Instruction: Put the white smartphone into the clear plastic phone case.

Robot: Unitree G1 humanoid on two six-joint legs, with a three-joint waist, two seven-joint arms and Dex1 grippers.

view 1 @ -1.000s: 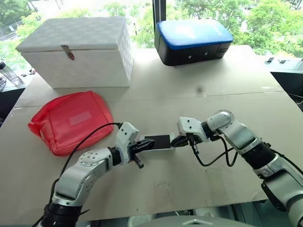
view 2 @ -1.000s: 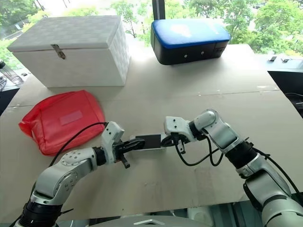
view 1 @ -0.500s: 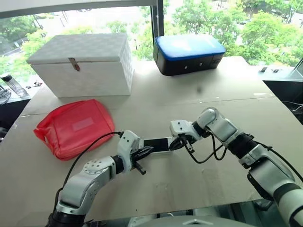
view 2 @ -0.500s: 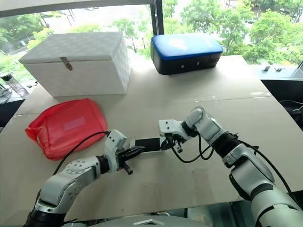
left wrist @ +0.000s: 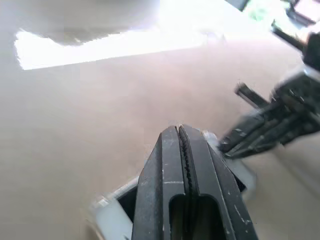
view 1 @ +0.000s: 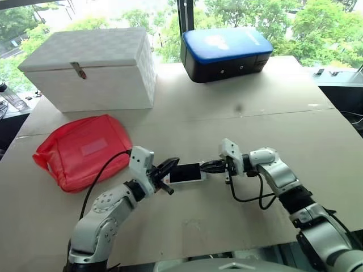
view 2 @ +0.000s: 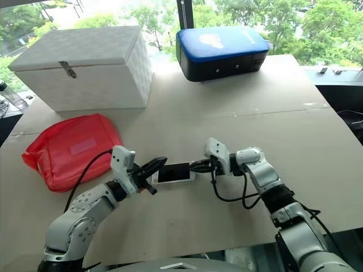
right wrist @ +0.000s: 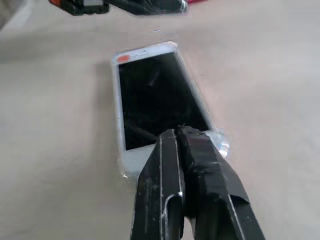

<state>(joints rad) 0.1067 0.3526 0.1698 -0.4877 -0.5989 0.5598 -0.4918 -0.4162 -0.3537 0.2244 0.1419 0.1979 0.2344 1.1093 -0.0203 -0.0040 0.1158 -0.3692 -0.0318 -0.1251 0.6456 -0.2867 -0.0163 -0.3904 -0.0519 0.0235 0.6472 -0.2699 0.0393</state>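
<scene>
The white smartphone lies flat on the tan table, screen up, between my two grippers. In the right wrist view the phone has a glinting transparent rim around it: the clear plastic phone case, which the phone appears to sit in. My left gripper is shut, its tips just over the phone's left end. My right gripper is shut too and points at the phone's right end. Its tips hover at that end, and I cannot tell whether they touch it.
A red pouch lies at the left of the table. A white latched box stands at the back left and a black case with a blue lid at the back centre. The table's front edge runs close below the arms.
The whole view has shifted. The left gripper has lifted slightly at the phone's left end. The right wrist has turned, so its gripper lies more in line with the phone.
</scene>
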